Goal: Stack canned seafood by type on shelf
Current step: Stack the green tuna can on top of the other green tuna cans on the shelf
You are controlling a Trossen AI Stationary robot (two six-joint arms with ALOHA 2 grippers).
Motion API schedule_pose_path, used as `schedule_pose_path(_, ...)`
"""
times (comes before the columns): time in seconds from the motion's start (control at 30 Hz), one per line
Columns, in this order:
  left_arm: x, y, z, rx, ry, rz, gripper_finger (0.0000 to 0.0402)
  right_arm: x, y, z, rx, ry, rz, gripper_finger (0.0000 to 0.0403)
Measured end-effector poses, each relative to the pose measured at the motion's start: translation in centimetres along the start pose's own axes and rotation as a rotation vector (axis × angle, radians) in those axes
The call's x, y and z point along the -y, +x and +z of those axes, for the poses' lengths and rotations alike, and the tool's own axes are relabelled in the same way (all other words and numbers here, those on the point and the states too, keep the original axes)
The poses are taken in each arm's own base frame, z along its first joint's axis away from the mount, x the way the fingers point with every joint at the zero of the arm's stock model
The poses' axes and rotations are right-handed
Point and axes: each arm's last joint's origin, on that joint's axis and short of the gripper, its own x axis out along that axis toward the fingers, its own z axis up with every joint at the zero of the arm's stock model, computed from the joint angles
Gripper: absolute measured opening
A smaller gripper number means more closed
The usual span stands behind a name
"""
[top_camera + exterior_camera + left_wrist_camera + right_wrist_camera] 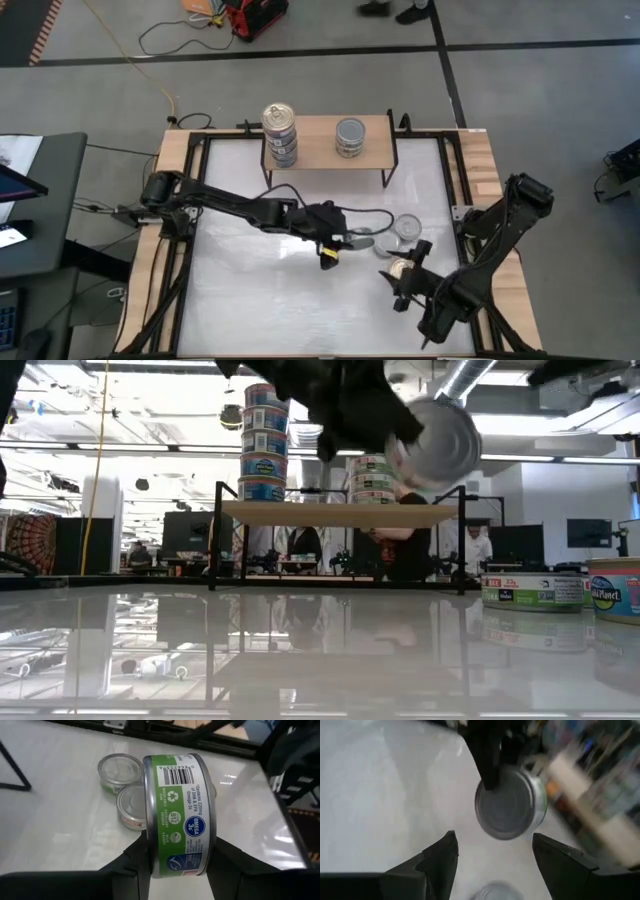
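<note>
My left gripper [350, 243] hangs over the table's middle, shut on a green-labelled can [177, 815]. The low view shows this can [436, 440] up in the air, on edge. The shelf [330, 158] stands at the far edge and bears a tall stack of cans [280, 135] on its left and a lower stack [350, 137] on its right. My right gripper [407, 275] stands open to the right of the held can, nothing between its fingers [445, 860]. Three cans [408, 228] [400, 267] rest flat on the table near it. My left gripper pinches the can by its two flat ends, one finger on each, near the rim [148, 845]. The fingers slant down from the table's left. The can sits on edge, its labelled wall toward the wrist, lifted clear of the table.
Three loose cans [119, 770] [132, 805] lie just beyond the held one. The low view shows them at the right [533, 590] [615, 590]. A black frame [450, 180] borders the white tabletop. People stand in the room behind the shelf.
</note>
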Motion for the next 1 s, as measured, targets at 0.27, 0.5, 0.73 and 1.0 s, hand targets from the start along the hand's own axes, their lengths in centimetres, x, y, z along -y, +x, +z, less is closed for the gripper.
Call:
schedule_pose_path(0.27, 0.2, -2.8, 3.2, 0.164, -0.133, -0.167, 0.0134, -3.2, 1.6, -0.3, 0.052, -0.681, -0.144, 0.0280)
schedule_pose_path(0.5, 0.2, -4.3, 4.2, 0.180, -0.245, -0.227, 0.0134, -4.4, 1.3, 1.1, 0.132, -0.986, -0.352, 0.0280)
schedule_pose_path(0.73, 0.3, -4.7, 5.1, 0.196, -0.414, -0.402, 0.0134, -3.8, 3.3, 1.7, 0.021, -1.248, -0.405, 0.0279)
schedule_pose_path(1.0, -0.9, -5.3, 5.9, 0.212, -0.440, -0.411, 0.0134, -2.7, 3.8, 2.7, -0.020, -1.289, -0.415, 0.0255)
